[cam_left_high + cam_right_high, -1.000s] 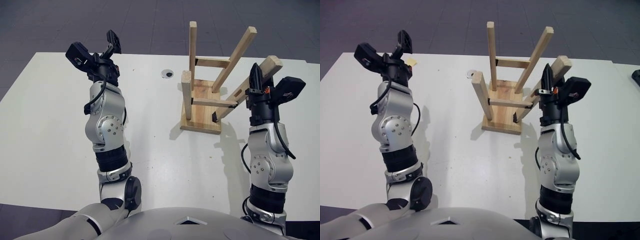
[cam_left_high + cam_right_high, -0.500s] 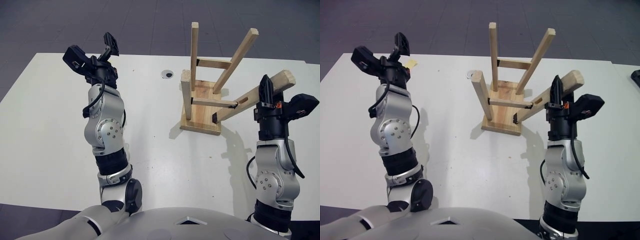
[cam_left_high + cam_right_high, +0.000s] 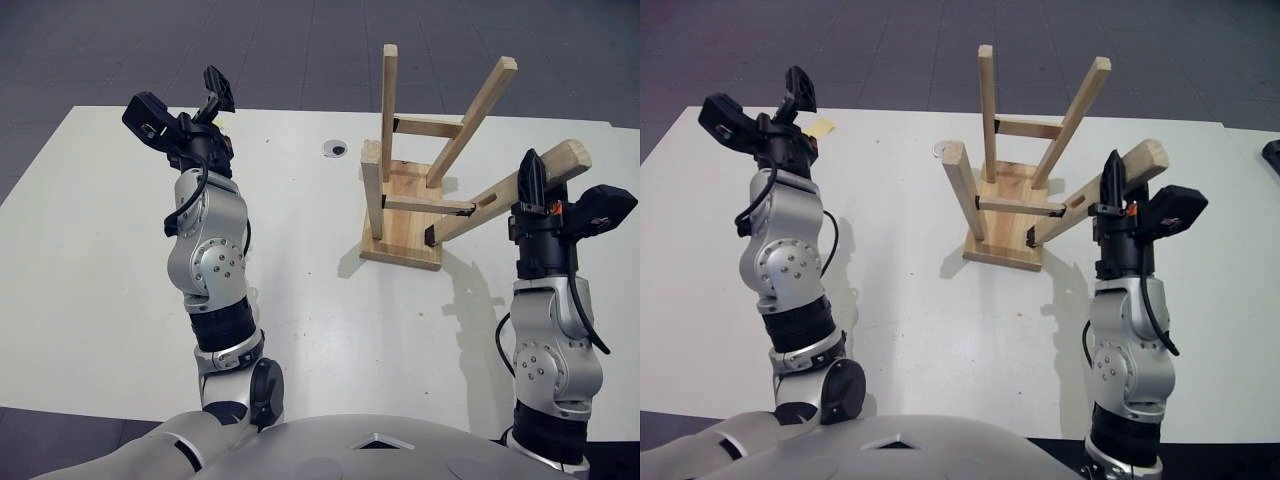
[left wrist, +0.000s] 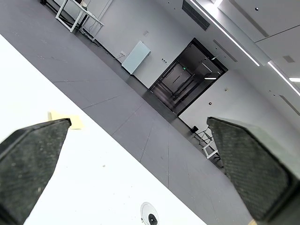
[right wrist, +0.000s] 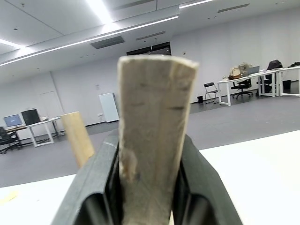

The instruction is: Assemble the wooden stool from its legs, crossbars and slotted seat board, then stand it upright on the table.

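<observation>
- The stool [image 3: 405, 215] stands upside down in the upper right of the frame, with its seat on the surface [image 3: 100, 250] and three of its legs fitted.
- One leg [image 3: 485, 205] splays far outward and isn't fitted.
- The right gripper [image 3: 530, 178] clamps that leg. The left gripper [image 3: 185, 97] is wide open and empty at upper left.
- Remaining: fit the loose leg into the seat and onto its crossbar, then flip the stool upright.

Stool [image 3: 375, 200]: pale natural wood; seat board [image 3: 405, 235] more honey-toned; crossbars [image 3: 425, 206] tipped black.
Leg [image 5: 154, 140]: pale, faint grey-brown grain streaks.
Table [image 3: 100, 250]: plain white.
Grommet [image 3: 334, 149]: grey ring, dark centre.
Left gripper [image 3: 183, 100], right gripper [image 3: 535, 185]: black.
Arms [image 3: 205, 260]: silver-grey, black joints.
Small orange mark at right gripper base, possibly label.
Note [image 3: 821, 126]: yellow.
Floor [image 3: 300, 40]: dark grey, tiled grid.
</observation>
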Robot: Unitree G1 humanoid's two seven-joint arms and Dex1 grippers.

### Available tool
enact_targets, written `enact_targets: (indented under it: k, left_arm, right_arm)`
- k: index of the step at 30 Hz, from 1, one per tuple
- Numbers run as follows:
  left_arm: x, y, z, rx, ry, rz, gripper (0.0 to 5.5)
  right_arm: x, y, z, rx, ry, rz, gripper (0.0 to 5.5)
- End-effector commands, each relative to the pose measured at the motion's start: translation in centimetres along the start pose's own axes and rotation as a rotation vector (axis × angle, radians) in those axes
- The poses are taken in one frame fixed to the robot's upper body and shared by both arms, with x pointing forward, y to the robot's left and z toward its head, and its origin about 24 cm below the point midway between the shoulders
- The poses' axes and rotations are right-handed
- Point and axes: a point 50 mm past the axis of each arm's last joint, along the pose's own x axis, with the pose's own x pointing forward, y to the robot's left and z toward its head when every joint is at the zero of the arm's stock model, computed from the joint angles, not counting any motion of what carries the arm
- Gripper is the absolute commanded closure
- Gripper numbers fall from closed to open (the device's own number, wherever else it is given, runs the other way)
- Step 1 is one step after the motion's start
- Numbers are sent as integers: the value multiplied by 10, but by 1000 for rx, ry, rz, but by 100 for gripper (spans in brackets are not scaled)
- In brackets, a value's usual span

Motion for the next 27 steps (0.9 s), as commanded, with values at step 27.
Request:
enact_targets:
  k: [27]
  left_arm:
    - [-2,3,-7,8,2,49,10]
  right_arm:
    - [12,-7,26,429,96,-98,450]
